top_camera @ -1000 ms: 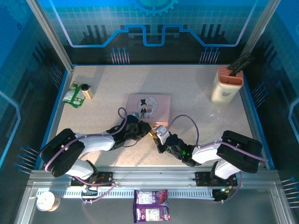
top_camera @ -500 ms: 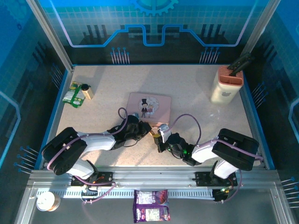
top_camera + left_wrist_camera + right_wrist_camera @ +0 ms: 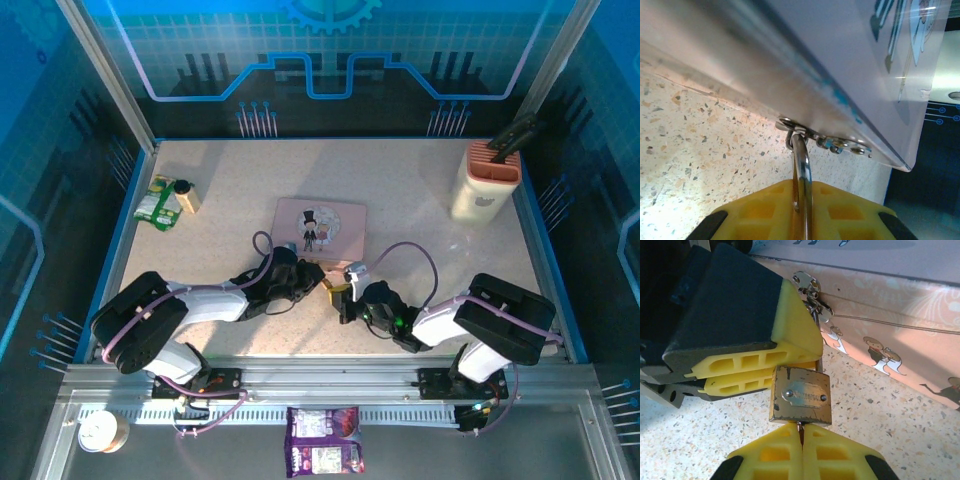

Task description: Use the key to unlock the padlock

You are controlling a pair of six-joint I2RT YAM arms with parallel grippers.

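1. Left gripper (image 3: 801,202), clenched on the thin silver shackle (image 3: 801,165), braces the small brass-gold padlock (image 3: 800,396) hanging at the pink rectangular tin's (image 3: 900,350) latch.
2. Right gripper (image 3: 801,440), pinching the tiny dark key (image 3: 800,428) in its keyhole, should twist purely, not pull.

Scuffed dull-brass padlock (image 3: 800,396) w/ shiny steel shackle (image 3: 802,170). Right claw pads (image 3: 785,437): matt yel. plastic. Table (image 3: 900,430): matt, speckled stone-look. Pink tin (image 3: 920,325): smooth, printed, slight sheen.
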